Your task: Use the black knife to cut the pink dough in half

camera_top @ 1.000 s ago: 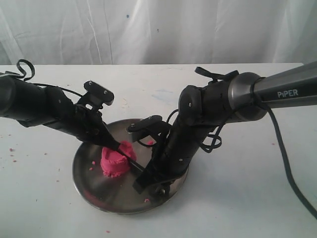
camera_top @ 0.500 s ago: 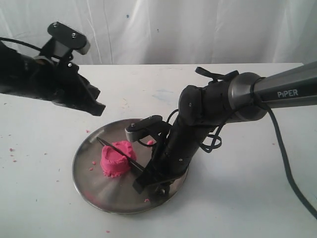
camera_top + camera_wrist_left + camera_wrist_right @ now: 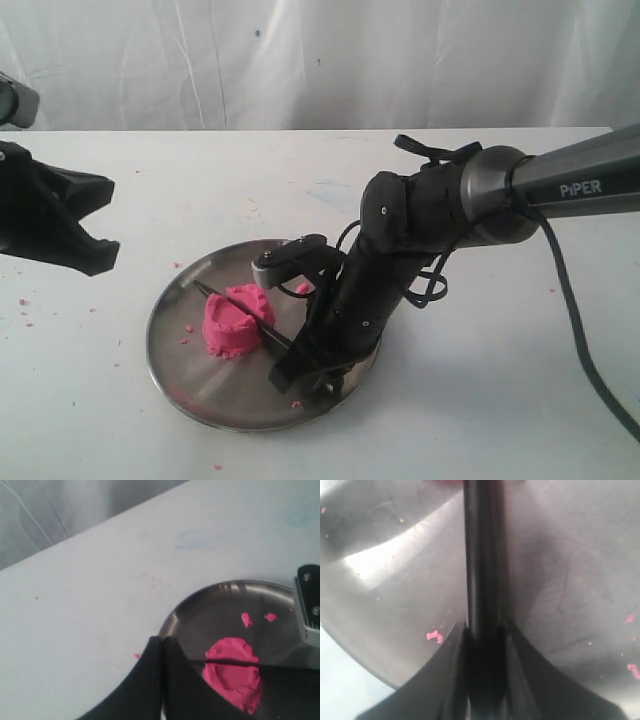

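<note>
The pink dough (image 3: pixel 232 322) is a round mound on the steel plate (image 3: pixel 185 375). Across its top lies the black knife (image 3: pixel 268 331), blade pressed into the dough and tip past its far side. My right gripper (image 3: pixel 291 366) is low over the plate's near right part, shut on the knife's handle (image 3: pixel 482 555). The right wrist view shows its fingers (image 3: pixel 454 650) clamping the handle. My left gripper (image 3: pixel 98 260) hangs shut at the far left, away from the plate. In the left wrist view its closed tips (image 3: pixel 161 639) show dark in front, with the dough (image 3: pixel 232 675) far below them.
Small pink crumbs lie on the plate (image 3: pixel 303 288) and on the white table (image 3: pixel 22 302) at the left. The right arm (image 3: pixel 430 215) leans over the plate's right side. A white curtain (image 3: pixel 320 60) hangs behind the table.
My left gripper has lifted off the dough and pulled back up and to the left, to the frame's edge. The right gripper and the knife have stayed put.
</note>
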Controlling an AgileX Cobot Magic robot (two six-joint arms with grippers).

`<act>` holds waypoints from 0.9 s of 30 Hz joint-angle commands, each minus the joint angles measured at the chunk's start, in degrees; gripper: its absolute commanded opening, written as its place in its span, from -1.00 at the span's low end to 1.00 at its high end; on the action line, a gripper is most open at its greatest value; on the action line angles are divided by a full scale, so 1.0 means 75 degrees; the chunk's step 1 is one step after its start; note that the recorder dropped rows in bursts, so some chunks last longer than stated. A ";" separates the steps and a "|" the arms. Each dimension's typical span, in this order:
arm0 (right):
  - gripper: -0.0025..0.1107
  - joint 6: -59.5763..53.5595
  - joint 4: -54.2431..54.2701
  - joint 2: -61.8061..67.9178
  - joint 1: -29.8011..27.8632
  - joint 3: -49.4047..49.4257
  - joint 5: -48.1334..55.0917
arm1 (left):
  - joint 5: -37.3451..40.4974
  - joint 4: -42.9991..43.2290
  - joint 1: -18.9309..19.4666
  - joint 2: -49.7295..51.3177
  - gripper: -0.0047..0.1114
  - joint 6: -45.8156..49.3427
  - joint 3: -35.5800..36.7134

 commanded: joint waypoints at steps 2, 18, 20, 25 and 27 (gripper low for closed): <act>-0.96 -0.0290 -0.0065 0.0080 0.0180 0.0026 0.0514 | -0.0719 -0.0080 -0.0028 -0.0218 -0.92 -0.0066 0.0071; -0.96 0.0773 -0.1008 0.0080 0.0381 0.0026 0.0084 | -0.0995 -0.0080 -0.0028 -0.0218 -0.92 -0.0066 0.0071; -0.96 0.0928 -0.1124 0.0080 0.0381 0.0026 -0.0006 | -0.0995 -0.0080 -0.0028 -0.0218 -0.92 -0.0066 0.0071; -0.96 0.1272 -0.1182 0.0080 0.0381 0.0026 -0.0192 | -0.0995 -0.0080 -0.0028 -0.0218 -0.92 -0.0066 0.0071; -0.96 0.1522 -0.1330 0.0080 0.0381 0.0026 -0.0291 | -0.0995 -0.0080 -0.0028 -0.0218 -0.92 -0.0066 0.0071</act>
